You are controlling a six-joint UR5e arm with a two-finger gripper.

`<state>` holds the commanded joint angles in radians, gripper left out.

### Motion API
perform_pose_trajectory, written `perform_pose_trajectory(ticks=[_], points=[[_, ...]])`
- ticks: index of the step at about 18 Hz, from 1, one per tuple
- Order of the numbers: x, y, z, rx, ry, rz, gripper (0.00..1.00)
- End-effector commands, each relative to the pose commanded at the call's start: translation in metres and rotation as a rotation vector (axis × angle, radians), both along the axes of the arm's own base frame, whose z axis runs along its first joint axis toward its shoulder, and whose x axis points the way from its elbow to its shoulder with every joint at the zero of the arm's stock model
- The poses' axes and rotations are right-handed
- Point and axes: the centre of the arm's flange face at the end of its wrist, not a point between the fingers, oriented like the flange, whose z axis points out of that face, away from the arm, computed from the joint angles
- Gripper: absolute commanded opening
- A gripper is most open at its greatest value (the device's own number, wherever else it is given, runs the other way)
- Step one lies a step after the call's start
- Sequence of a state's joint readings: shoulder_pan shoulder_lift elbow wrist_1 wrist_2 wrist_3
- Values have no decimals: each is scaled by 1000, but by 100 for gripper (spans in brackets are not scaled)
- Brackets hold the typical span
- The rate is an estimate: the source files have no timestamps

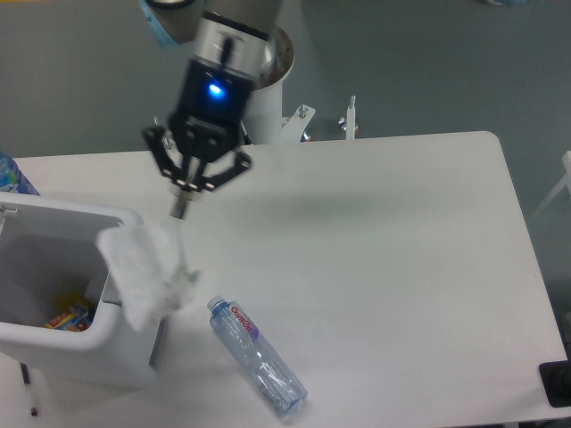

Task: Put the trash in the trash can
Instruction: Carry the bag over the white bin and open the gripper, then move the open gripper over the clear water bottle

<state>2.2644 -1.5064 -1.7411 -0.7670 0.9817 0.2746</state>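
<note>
My gripper (pixel 181 212) hangs above the table's left part, shut on the top corner of the whitish see-through plastic wrapper (pixel 141 270). The wrapper dangles below the fingertips, in front of the right rim of the white trash can (pixel 55 351), which stands at the front left. The clear plastic bottle (pixel 255 357) with blue cap and red-and-blue label lies on its side on the table, to the right of the trash can and apart from the gripper.
Some colourful items (pixel 70 314) lie at the bottom of the trash can. A blue-capped object (pixel 12 175) shows at the left edge behind the can. The arm's base column (pixel 259 98) stands behind the table.
</note>
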Motion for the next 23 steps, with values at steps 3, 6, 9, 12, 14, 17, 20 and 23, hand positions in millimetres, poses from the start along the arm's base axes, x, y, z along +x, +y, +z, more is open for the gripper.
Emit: perform_pose_trajectory(ticks=[3,6,9,12,14,17,20,23], points=[[14,6,3,5,6,-33,13],[24,11,3,12,6,-69,70],[23,13,2,13,5,-70,100],[20,17,-1,9,0,-68,100],[15,24,-5,0,-12,-62,100],[-12,36,-20,-25,-32,-27,100],[-61,45,-32,-49,-111,91,100],[-105,56,-50,-86,-162,196,100]])
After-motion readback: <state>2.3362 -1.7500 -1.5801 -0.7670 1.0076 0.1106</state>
